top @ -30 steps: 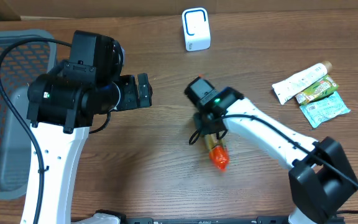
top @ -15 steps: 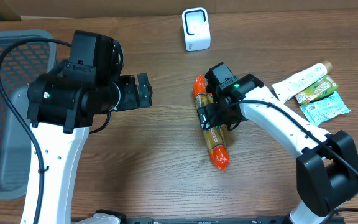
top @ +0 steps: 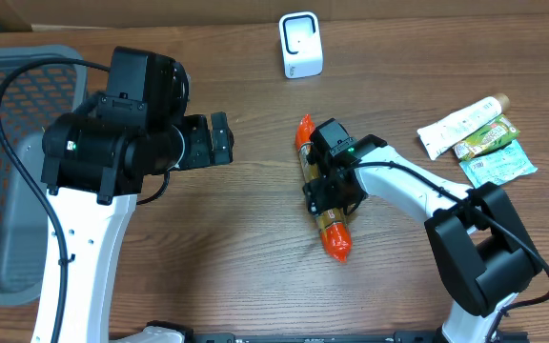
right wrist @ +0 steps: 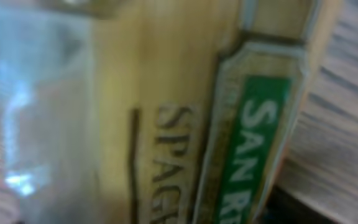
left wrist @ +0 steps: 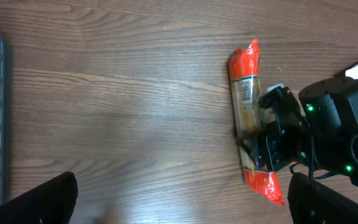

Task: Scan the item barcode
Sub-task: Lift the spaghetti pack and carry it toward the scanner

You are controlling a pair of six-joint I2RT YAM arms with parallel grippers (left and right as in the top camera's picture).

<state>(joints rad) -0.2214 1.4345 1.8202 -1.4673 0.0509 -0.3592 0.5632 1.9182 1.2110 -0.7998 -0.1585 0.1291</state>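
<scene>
A long spaghetti pack (top: 333, 233) with red ends lies on the wooden table, running away from me. It also shows in the left wrist view, where the pack (left wrist: 245, 93) carries a small pale label near its far end. My right gripper (top: 328, 191) sits right over the pack's middle, and its camera is filled by the yellow and green wrapper (right wrist: 185, 124). Its fingers are partly open, but whether they are closing on the pack is unclear. My left gripper (left wrist: 182, 205) hovers open over bare wood to the left, with nothing between its fingers (left wrist: 42, 202). A white scanner (top: 300, 44) stands at the back.
A grey mesh basket (top: 8, 191) fills the left edge. Three more packets (top: 475, 138) lie at the far right. A cardboard wall runs along the table's back edge.
My right gripper turned a little over the pack's middle and came down onto it. More of the pack's far end now shows. The left arm has not moved.
</scene>
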